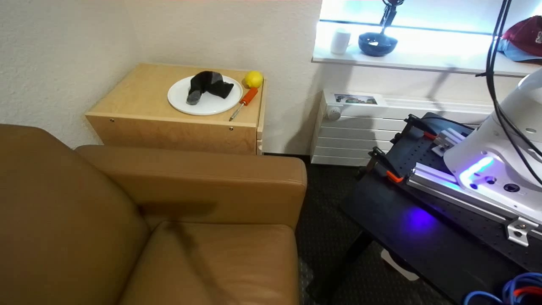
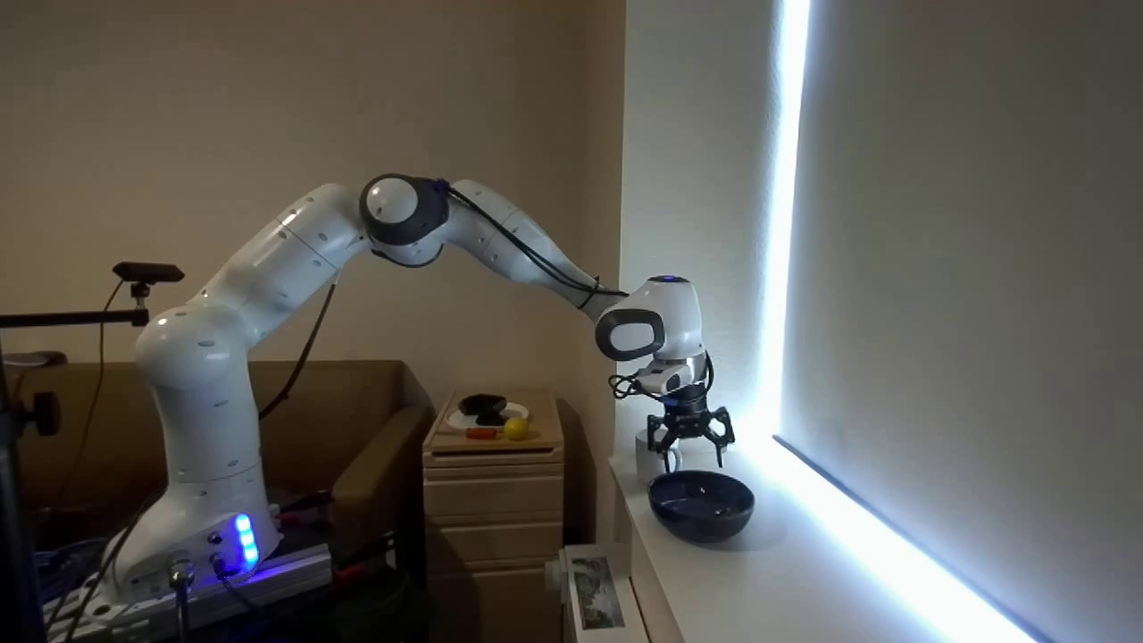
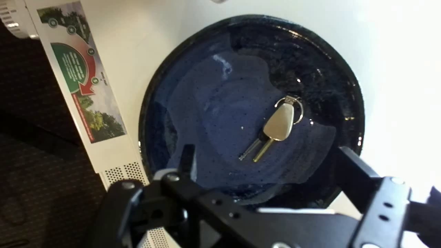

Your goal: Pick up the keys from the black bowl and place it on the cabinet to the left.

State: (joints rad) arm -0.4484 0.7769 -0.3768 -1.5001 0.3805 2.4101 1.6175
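The keys (image 3: 279, 122), a silver fob with a ring and two key blades, lie inside the black bowl (image 3: 213, 110). The bowl, dark with a blue glazed inside, stands upright on the white windowsill; it shows in both exterior views (image 1: 377, 47) (image 2: 701, 518). My gripper (image 2: 693, 461) points down over the bowl, its fingertips just above the rim. In the wrist view the gripper (image 3: 267, 151) is open and empty, both fingers over the bowl, the keys ahead between them. The light-tan cabinet (image 1: 135, 95) stands in the corner behind the sofa arm; it also shows in an exterior view (image 2: 493, 500).
On the cabinet lie a white plate (image 1: 178, 97) with a dark cloth (image 1: 207, 82), a yellow lemon (image 1: 254, 79) and an orange-handled screwdriver (image 1: 249, 96). A white mug (image 1: 340, 41) stands beside the bowl. A cap (image 1: 525, 36) lies along the sill. The brown sofa (image 1: 211, 173) and radiator (image 1: 355, 131) are below.
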